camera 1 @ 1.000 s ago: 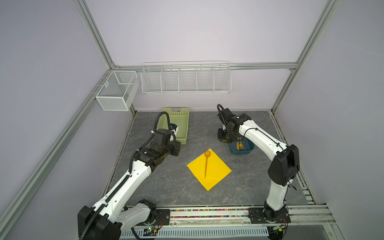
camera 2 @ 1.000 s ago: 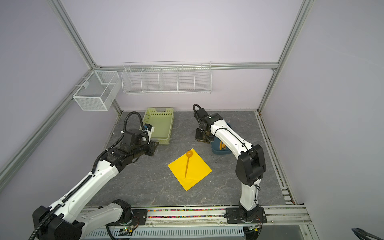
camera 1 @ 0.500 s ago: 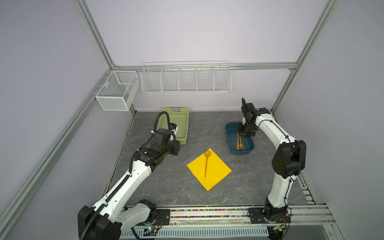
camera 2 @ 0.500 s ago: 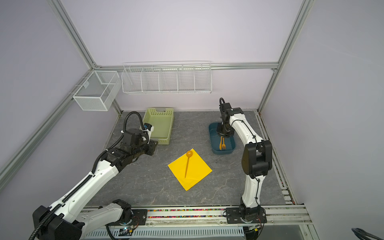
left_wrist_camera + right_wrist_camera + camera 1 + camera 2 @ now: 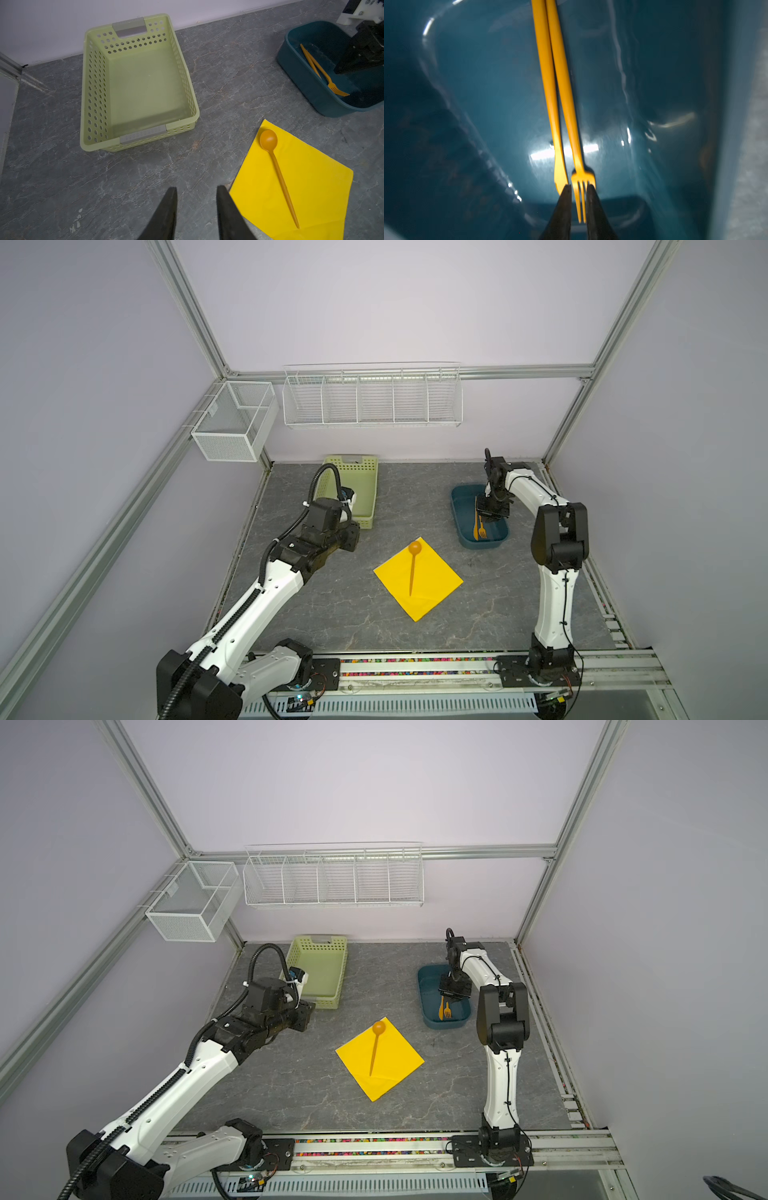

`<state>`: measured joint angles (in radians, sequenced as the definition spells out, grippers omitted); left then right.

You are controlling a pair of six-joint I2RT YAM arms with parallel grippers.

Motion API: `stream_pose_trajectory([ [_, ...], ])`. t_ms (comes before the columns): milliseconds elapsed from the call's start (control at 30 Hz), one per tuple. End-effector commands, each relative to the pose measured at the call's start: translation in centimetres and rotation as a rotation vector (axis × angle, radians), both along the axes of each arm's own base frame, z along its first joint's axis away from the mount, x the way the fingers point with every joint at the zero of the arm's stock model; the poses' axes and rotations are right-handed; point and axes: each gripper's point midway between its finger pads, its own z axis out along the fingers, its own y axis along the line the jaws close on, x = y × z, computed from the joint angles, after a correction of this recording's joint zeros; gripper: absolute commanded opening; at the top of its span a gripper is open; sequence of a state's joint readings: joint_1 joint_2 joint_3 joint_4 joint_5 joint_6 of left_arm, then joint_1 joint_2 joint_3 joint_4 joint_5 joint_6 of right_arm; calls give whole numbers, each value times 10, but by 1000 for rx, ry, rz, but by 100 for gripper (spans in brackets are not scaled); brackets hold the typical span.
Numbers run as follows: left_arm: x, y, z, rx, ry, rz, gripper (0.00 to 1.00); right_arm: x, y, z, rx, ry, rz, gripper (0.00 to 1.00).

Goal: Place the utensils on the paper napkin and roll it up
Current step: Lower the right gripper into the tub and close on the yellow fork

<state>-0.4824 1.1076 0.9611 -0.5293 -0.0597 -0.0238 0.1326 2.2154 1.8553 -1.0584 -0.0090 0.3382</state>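
At 6 o'clock of the grey counter (image 5: 332, 614), nearest in both top views, both arm bases are bolted to a rail (image 5: 415, 670). Just beyond it, near the middle of the counter, the paper napkin (image 5: 434, 583) is spread flat as a diamond, with one corner turned to 6 o'clock. A round-bowled spoon (image 5: 412, 572) is laid on it, the bowl at the 12 o'clock corner and the handle tip pointed to 6 o'clock.

At 10 o'clock from the napkin the left gripper (image 5: 197, 187) is held above bare counter. In the left wrist view its dark fingers (image 5: 225, 209) are seen spread apart, with nothing between them.

At 2 o'clock from the napkin a blue tray (image 5: 457, 512) is set, apart from the sheet. Two more pieces of cutlery are kept in it, a fork (image 5: 569, 104) and a knife (image 5: 551, 93). They are laid close side by side, tines and blade turned to 6 o'clock. The right gripper (image 5: 579, 185) is placed down inside the tray, its fingers narrowly parted on either side of the fork's tines. Whether the tines are actually pinched cannot be told.

Farther off, at 11 o'clock from the napkin, a green perforated basket (image 5: 361, 493) is stood against the back wall. Above it a white wire shelf (image 5: 372, 398) is hung at 12 o'clock, and a white mesh box (image 5: 232, 423) is fixed in the 10 o'clock corner.
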Motion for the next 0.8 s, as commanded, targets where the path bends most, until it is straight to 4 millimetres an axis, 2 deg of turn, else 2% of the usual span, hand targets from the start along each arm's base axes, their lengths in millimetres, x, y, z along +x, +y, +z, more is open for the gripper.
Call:
stream_pose_trajectory([
  [0,1,3,-5,22,-3,2,33,9,1,-4,8,-12,38,18],
  [333,2,-1,-4,10,2,-12,33,9,-4,-24,-31,27,66,17],
  [567,2,-1,-3,6,-3,-15,33,5,-1,-38,-16,54,73,17],
  [767,1,0,-1,2,-7,-12,33,1,-3,-43,-20,66,70,14],
])
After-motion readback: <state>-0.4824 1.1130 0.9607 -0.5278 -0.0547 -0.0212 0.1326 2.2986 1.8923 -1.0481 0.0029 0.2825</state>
